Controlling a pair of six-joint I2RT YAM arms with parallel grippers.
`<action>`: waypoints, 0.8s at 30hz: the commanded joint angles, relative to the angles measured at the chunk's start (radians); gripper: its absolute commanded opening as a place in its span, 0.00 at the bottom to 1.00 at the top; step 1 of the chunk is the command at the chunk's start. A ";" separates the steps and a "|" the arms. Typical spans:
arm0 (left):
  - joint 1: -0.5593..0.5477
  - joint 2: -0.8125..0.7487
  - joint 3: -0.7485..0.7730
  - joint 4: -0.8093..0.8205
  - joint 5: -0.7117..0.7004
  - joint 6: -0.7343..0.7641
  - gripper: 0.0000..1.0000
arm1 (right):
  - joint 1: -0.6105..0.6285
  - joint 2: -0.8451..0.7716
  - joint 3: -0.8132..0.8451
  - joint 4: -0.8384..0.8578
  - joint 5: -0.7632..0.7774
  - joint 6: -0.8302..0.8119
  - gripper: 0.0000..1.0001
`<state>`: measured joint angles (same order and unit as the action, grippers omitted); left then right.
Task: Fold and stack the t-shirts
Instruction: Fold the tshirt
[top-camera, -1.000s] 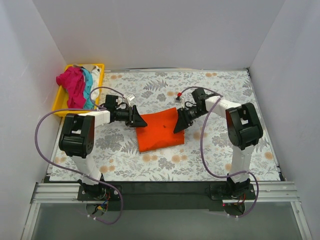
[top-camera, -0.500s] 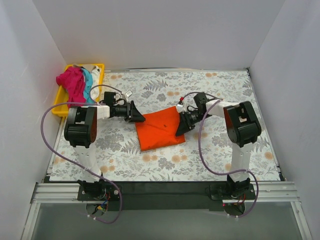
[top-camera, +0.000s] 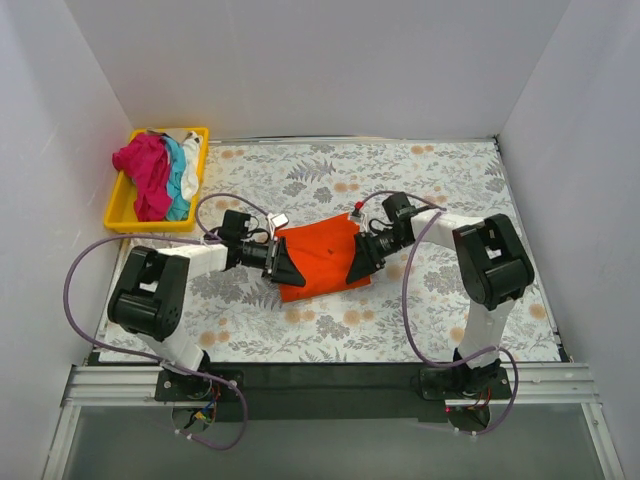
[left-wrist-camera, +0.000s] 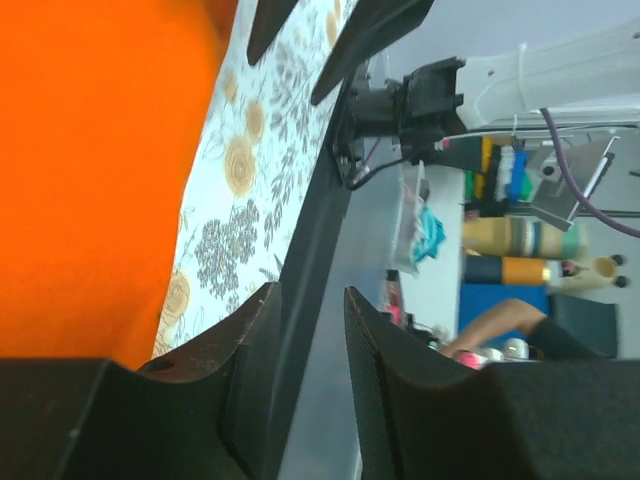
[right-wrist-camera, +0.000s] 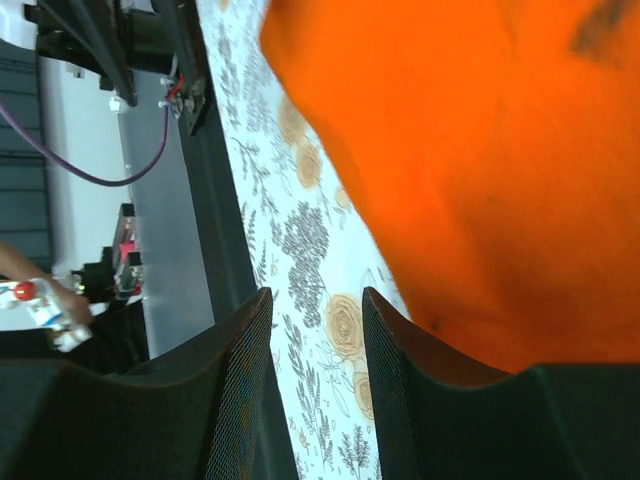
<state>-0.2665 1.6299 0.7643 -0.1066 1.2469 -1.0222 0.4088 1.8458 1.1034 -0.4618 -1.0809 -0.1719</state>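
A vivid orange t-shirt (top-camera: 318, 258) lies folded into a rough rectangle in the middle of the flowered table; it also shows in the left wrist view (left-wrist-camera: 90, 170) and the right wrist view (right-wrist-camera: 480, 150). My left gripper (top-camera: 287, 268) is low at the shirt's left edge, jaws apart with nothing between them. My right gripper (top-camera: 357, 264) is low at the shirt's right edge, also open and empty. The magenta (top-camera: 142, 172), teal (top-camera: 177, 180) and white (top-camera: 192, 170) t-shirts lie heaped in the yellow tray.
The yellow plastic tray (top-camera: 122, 212) stands at the far left of the table. A small red-topped part (top-camera: 357, 190) sits on my right wrist. White walls enclose the table on three sides. Purple cables loop beside both arms.
Both grippers have come nearer along the shirt's sides. The orange shirt has shifted slightly and looks much the same in shape.
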 joint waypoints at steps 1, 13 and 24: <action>-0.014 0.051 -0.034 -0.002 -0.027 -0.025 0.30 | -0.001 0.055 -0.027 0.005 -0.011 0.005 0.41; 0.061 0.268 0.023 -0.149 -0.234 0.082 0.29 | -0.030 0.164 -0.059 0.026 0.039 0.011 0.40; 0.056 0.010 0.106 -0.374 -0.040 0.357 0.33 | -0.025 -0.057 0.035 -0.150 -0.065 -0.084 0.40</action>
<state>-0.1883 1.7641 0.8658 -0.4892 1.1233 -0.7090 0.3855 1.8759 1.0618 -0.5621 -1.0840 -0.2211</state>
